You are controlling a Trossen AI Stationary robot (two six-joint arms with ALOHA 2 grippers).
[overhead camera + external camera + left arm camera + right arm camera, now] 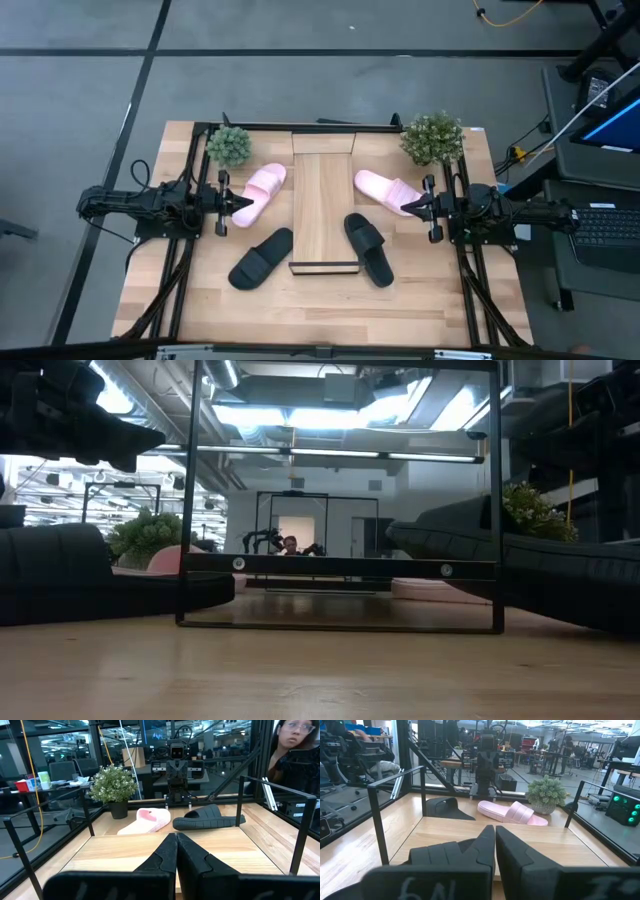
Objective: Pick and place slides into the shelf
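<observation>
The shelf [323, 205] is a light-wood board in the table's middle, with a dark lip [323, 267] at its near end. One pink slide [262, 190] lies left of it and another [385, 190] right of it. One black slide [262, 258] lies near-left, the other [368, 248] near-right against the board's edge. All rest sole down on the table. My left gripper [243, 204] is shut, raised over the left pink slide's near end. My right gripper [408, 207] is shut, raised over the right pink slide's end. Both point at the shelf.
Two small potted plants stand at the far corners, one left [229, 145] and one right [432, 137]. A black metal frame [195, 170] rims the table. In the left wrist view a person [295, 740] shows beyond the table. Bare wood lies along the near edge [320, 310].
</observation>
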